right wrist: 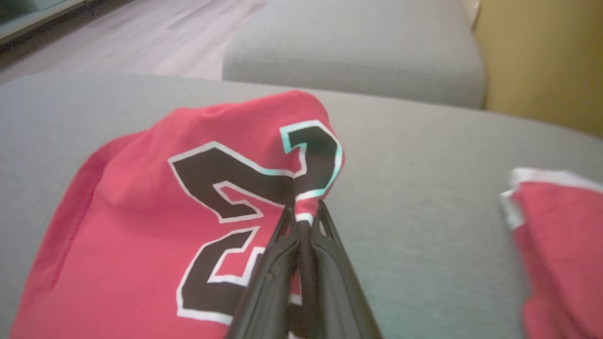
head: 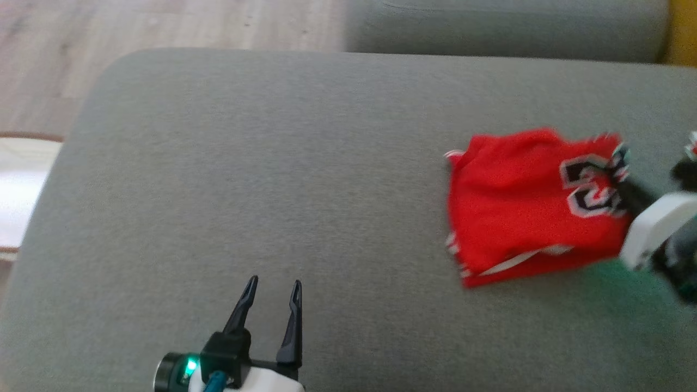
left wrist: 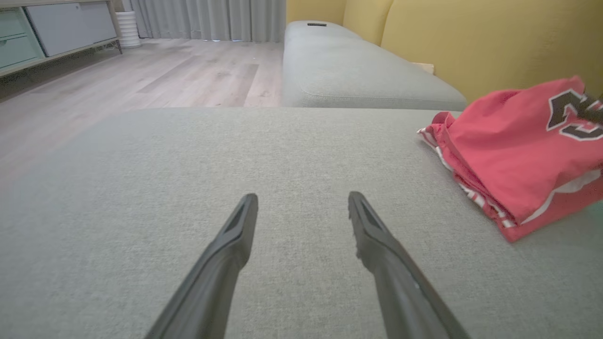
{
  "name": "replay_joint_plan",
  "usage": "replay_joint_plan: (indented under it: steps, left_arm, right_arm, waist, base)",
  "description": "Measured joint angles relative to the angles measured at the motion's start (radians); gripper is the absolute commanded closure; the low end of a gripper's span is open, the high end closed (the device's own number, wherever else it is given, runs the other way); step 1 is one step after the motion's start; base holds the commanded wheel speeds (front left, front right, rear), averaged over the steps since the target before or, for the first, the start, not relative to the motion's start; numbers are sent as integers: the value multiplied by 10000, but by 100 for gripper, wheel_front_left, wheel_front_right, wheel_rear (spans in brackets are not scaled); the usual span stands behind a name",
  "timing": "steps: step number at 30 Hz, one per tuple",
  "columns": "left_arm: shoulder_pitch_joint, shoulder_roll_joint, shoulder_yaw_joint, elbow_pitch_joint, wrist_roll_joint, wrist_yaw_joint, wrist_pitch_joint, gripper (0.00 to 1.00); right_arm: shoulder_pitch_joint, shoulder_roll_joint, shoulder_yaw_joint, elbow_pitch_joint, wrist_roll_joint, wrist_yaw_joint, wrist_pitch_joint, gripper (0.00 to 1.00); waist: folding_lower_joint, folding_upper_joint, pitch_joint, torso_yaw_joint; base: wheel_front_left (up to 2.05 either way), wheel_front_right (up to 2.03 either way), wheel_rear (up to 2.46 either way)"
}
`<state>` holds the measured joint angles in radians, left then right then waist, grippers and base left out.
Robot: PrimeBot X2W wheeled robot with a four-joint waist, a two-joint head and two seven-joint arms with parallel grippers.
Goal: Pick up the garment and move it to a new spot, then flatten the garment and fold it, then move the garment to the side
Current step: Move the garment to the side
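Now, the right claw [right wrist: 304,209] is seen pressed shut, and a fold of the red garment [right wrist: 141,197] is pinched between its two fingers, right at the black number printed on the cloth. The cloth is drawn up into a small peak at this place. The rest of it lies on the grey seat cushion [head: 272,163], close to the right edge and about midway between the front and back edges. The left claw [head: 272,288] is held wide apart with nothing between its two fingers, above the front edge of the same cushion and well apart from the garment.

One garment is counted with certainty. In the right wrist view, a second red and white piece [right wrist: 560,235] is seen further to the right. It cannot be told whether it belongs to the same garment. Two grey cushions are counted, the second one [left wrist: 358,70] lying beyond the back edge.

The pinch is shown sharply in the right wrist view but is blurred in the head view. A yellow backrest [left wrist: 494,37], a cabinet [left wrist: 47,28] and a grey curtain [left wrist: 207,19] are shown by the left wrist view, beyond a wooden floor [left wrist: 165,75].
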<state>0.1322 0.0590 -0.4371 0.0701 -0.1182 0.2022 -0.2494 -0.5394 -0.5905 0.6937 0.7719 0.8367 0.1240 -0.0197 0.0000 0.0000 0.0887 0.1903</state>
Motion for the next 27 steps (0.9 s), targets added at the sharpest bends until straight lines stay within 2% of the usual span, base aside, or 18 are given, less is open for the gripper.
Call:
replay_joint_plan:
  steps: [9,16,24,25,26,27]
  left_arm:
    - [-1071,-4,-8,-196,127,-12,0,0]
    - [-2054,-12,-136,-284,215,-77,-2,0]
    - [-2735,-25,-339,-360,313,-84,-2,0]
    - [-2791,-25,-339,-360,314,-86,-2,0]
    - [-2791,-25,-339,-360,314,-86,-2,0]
    - [-2838,-27,-339,-359,347,-86,-2,0]
  right_arm:
    - [-2229,-2188,311,-738,-594,0,458,100]
    - [-3231,-3338,69,-767,-926,2,794,100]
    - [-3584,-4521,-512,-347,-1436,2,1183,100]
    - [-3588,-4544,-639,-232,-1519,2,1181,94]
    - [-3588,-4544,-639,-232,-1519,2,1181,94]
    - [-3604,-4539,-759,-84,-1630,2,1175,11]
  waist:
    - [0,0,1040,-1086]
    - [0,0,2195,-1585]
    - [1,0,3195,-1692]
    - [1,0,3256,-1692]
    - [1,0,3256,-1692]
    - [1,0,3301,-1693]
  base:
    - [0,0,0]
    - [0,0,0]
    - [0,0,0]
    - [0,0,0]
    - [0,0,0]
    - [0,0,0]
